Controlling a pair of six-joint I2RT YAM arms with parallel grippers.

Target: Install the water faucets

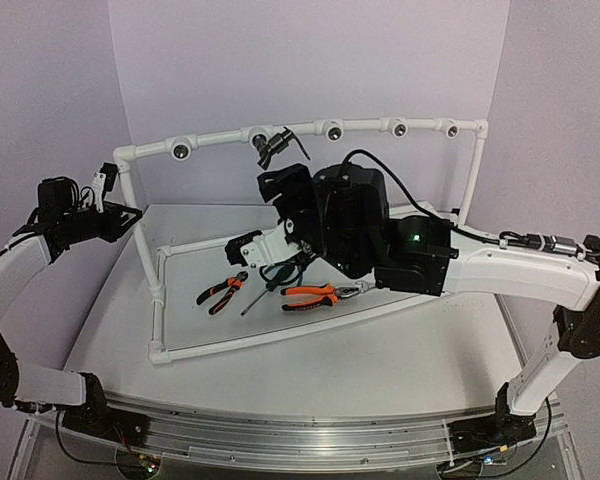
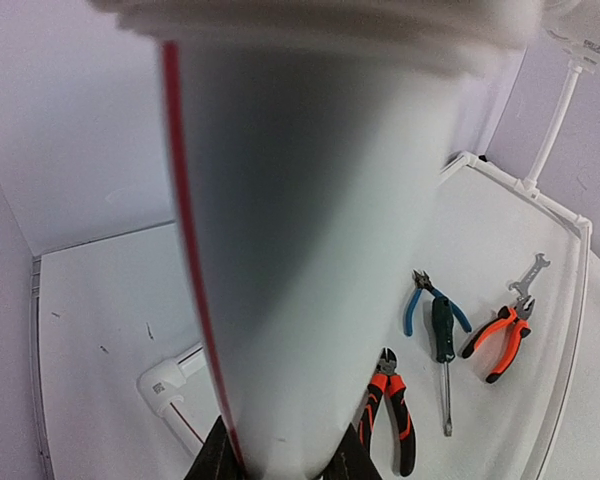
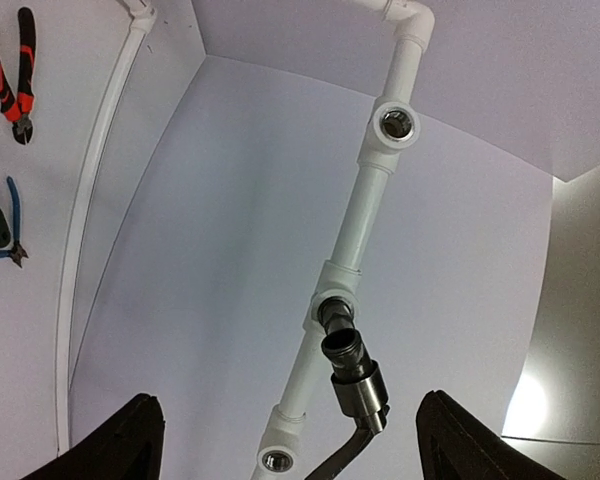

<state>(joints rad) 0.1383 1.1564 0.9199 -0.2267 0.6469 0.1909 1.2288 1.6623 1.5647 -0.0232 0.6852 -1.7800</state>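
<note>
A small dark water faucet [image 1: 272, 146] with a bent lever sits in a socket on the top rail of the white pipe frame [image 1: 220, 136]. In the right wrist view the faucet [image 3: 352, 372] hangs from its socket [image 3: 332, 300], screwed in at an angle. My right gripper [image 3: 295, 450] is open, with its fingertips [image 3: 130, 440] wide on either side and clear of the faucet. From above, the right gripper [image 1: 278, 180] is just below the faucet. My left gripper [image 2: 280, 465] is shut on the frame's left upright pipe [image 2: 310, 250]; from above the left gripper [image 1: 108, 200] is at that post.
Empty sockets [image 1: 332, 130] line the top rail to both sides of the faucet. On the tray inside the frame lie orange-black cutters [image 1: 220, 292], a screwdriver [image 1: 265, 290], blue cutters [image 2: 425, 300], orange pliers [image 1: 315, 295] and a small wrench [image 2: 528, 272]. The right arm's body hangs over the tools.
</note>
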